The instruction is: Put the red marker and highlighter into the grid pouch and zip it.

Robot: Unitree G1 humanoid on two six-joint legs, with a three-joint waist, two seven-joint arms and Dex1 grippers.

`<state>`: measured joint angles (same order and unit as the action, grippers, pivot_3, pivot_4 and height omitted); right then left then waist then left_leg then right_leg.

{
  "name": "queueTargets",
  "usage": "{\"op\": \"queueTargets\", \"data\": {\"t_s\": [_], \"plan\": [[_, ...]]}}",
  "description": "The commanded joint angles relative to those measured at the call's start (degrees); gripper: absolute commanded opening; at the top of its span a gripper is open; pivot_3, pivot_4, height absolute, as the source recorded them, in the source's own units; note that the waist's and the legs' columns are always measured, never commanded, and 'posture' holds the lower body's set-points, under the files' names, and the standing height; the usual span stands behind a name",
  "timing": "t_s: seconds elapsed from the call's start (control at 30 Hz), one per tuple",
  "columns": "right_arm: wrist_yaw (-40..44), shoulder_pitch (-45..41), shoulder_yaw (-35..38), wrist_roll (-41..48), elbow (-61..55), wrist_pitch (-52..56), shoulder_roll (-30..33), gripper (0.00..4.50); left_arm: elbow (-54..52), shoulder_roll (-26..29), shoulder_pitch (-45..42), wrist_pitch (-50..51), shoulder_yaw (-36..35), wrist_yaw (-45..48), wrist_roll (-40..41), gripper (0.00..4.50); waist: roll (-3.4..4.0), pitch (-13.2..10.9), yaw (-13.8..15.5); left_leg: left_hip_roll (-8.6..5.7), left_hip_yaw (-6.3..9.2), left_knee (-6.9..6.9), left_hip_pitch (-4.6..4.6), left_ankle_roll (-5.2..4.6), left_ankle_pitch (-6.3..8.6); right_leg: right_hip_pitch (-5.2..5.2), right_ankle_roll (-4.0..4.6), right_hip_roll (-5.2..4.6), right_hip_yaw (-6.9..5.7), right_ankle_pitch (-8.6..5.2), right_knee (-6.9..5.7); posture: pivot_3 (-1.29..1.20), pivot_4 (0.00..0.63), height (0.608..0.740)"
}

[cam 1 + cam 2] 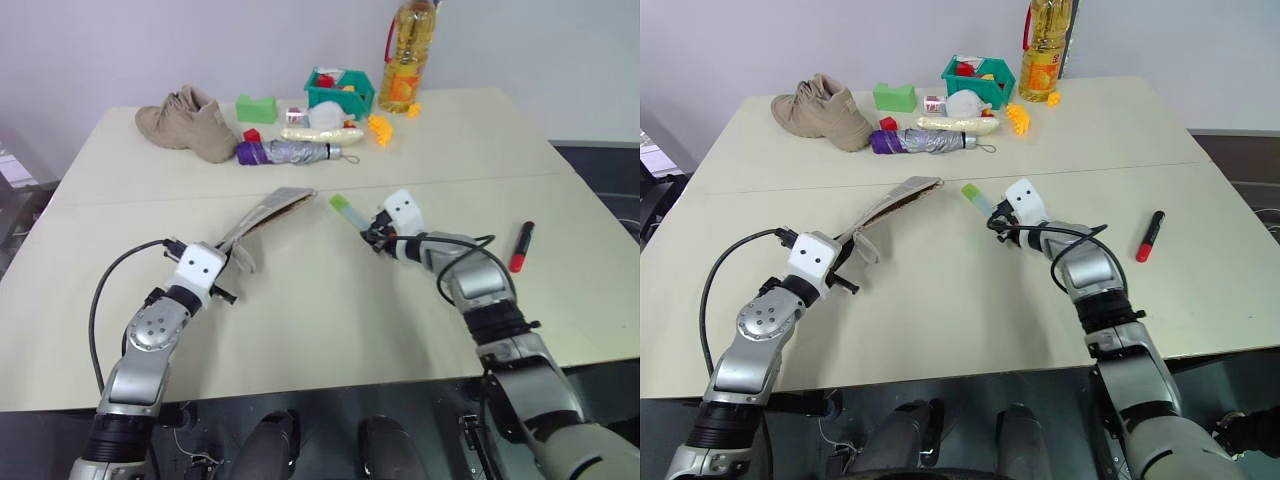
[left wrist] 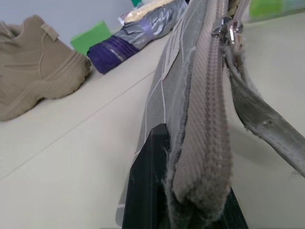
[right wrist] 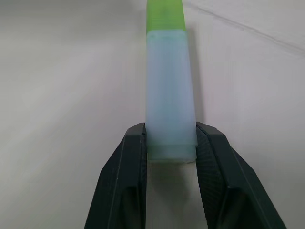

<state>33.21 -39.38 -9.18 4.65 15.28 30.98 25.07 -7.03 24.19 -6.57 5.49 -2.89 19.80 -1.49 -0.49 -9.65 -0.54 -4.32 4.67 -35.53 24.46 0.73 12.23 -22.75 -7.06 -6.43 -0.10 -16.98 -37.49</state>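
The grid pouch (image 1: 268,210) is held tilted above the table's middle, its zipper edge (image 2: 205,95) facing up. My left gripper (image 1: 233,262) is shut on its near end, one black finger (image 2: 150,186) pressed against the fabric. To the pouch's right, the highlighter (image 1: 345,209) with its green cap and pale body (image 3: 169,95) is held just over the table. My right gripper (image 3: 170,140) is shut on its rear end, a finger on each side. The red marker (image 1: 521,246) lies alone near the table's right edge, clear of both grippers.
Along the far side stand a tan shoe (image 1: 190,122), a green block (image 1: 256,108), a folded purple-grey umbrella (image 1: 290,152), a green basket (image 1: 340,92), an oil bottle (image 1: 408,55) and orange pieces (image 1: 380,127). A seam crosses the table behind the pouch.
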Motion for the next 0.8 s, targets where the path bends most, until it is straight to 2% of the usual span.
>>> {"op": "queueTargets", "data": {"t_s": [0.03, 0.1, 0.3, 0.53, 0.8], "plan": [[7.5, 1.5, 1.5, 3.8, -14.6, 4.6, 5.7, 0.84, -1.0, -0.2, -0.9, 0.3, -1.1, 0.0, 1.1, 0.00, 0.00, 0.0, 0.0, 0.00, 0.00, -0.01, 0.00, 0.00, 0.00, 0.00, 0.00, 0.01, 0.00, 0.00, 0.00, 0.00, 0.150, 0.739], [10.7, 3.2, 3.8, 7.7, -21.6, 8.0, 8.6, 0.84, -0.6, -0.3, -1.5, 0.4, -0.7, 0.2, 1.4, 0.00, -0.01, 0.0, -0.1, 0.02, 0.02, 0.00, -0.01, -0.01, 0.00, 0.02, 0.00, 0.02, -0.02, 0.00, 0.01, 0.00, 0.150, 0.739], [12.2, 4.2, 5.0, 13.8, -32.4, 15.5, 9.5, 0.84, 0.5, -1.0, -3.2, 0.0, 0.1, 0.9, 1.6, 0.00, -0.01, 0.0, -0.2, 0.06, 0.02, -0.01, -0.03, -0.01, 0.01, 0.04, 0.00, 0.04, -0.02, 0.00, 0.00, 0.00, 0.150, 0.739], [9.4, 2.3, 2.9, 13.9, -31.9, 18.5, 6.7, 0.84, 0.1, -1.9, -3.8, -0.5, 1.2, 2.0, 1.5, 0.00, -0.03, 0.0, 0.0, 0.03, 0.03, -0.07, -0.02, -0.01, 0.01, 0.08, 0.00, 0.00, -0.02, 0.00, 0.00, 0.00, 0.150, 0.739], [8.5, 1.3, 1.8, 13.5, -29.1, 18.7, 6.6, 0.84, -1.4, -2.3, -3.0, -0.2, 1.4, 1.9, 1.6, 0.00, -0.03, 0.0, 0.0, 0.02, 0.03, -0.07, -0.02, -0.01, 0.00, 0.07, 0.00, 0.00, -0.02, 0.00, 0.00, 0.00, 0.150, 0.739]]}}
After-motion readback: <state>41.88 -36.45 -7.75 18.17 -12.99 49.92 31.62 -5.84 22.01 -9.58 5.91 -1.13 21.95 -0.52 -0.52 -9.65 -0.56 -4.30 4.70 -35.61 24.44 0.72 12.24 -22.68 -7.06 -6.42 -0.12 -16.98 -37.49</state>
